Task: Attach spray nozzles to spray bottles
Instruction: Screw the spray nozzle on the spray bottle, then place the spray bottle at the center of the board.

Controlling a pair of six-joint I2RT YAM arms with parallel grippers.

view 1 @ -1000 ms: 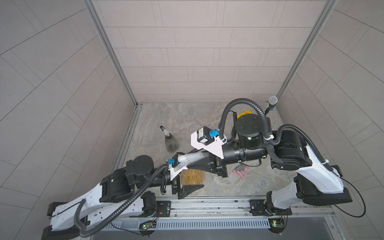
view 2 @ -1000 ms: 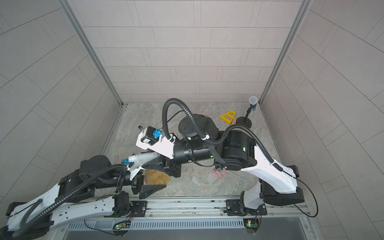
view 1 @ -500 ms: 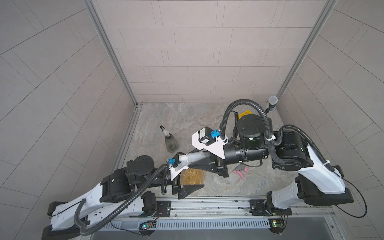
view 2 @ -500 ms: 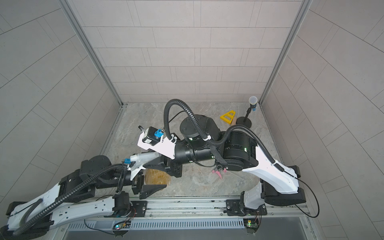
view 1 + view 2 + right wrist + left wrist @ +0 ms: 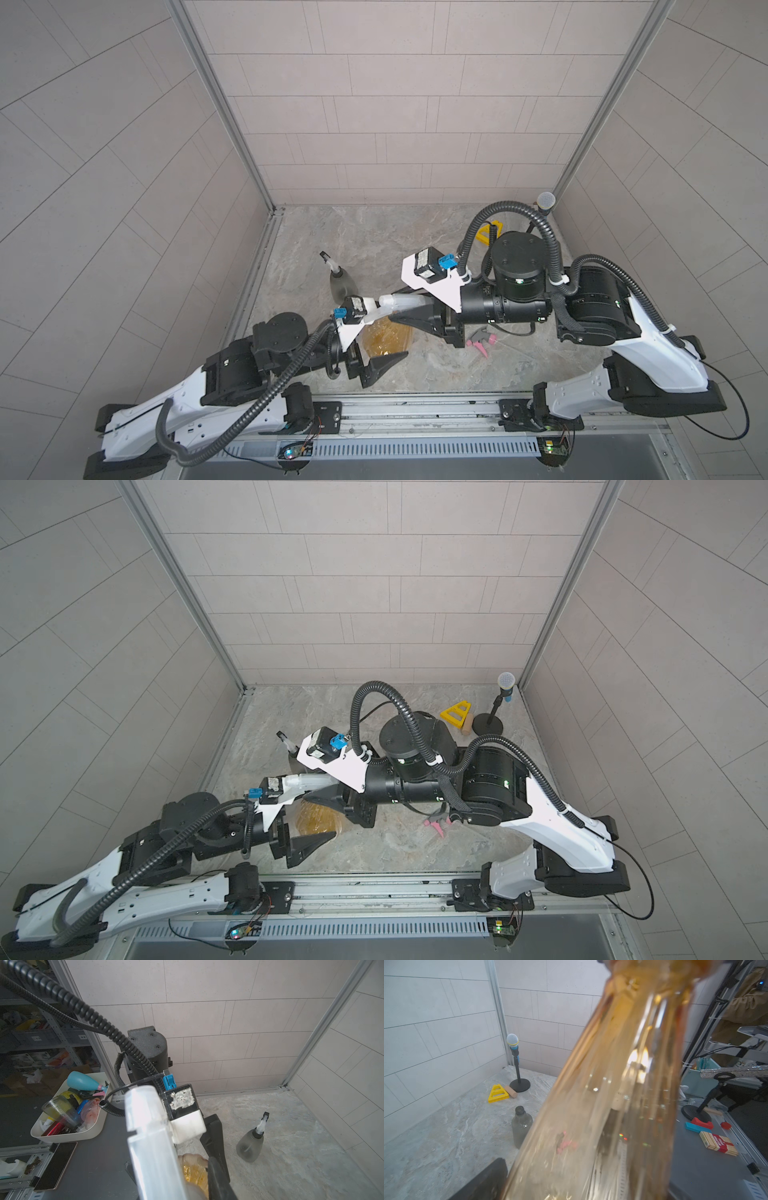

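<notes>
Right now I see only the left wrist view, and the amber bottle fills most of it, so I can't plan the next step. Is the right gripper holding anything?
Observer: Yes, the right gripper is shut on the translucent whitish nozzle.
Operator: Does any bottle have a nozzle on it?
Observer: One smoky grey bottle stands upright with the white-and-black nozzle on its neck.
Operator: And the third nozzle?
Observer: The grey-and-pink nozzle lies loose on the table, with no gripper touching it.
</notes>
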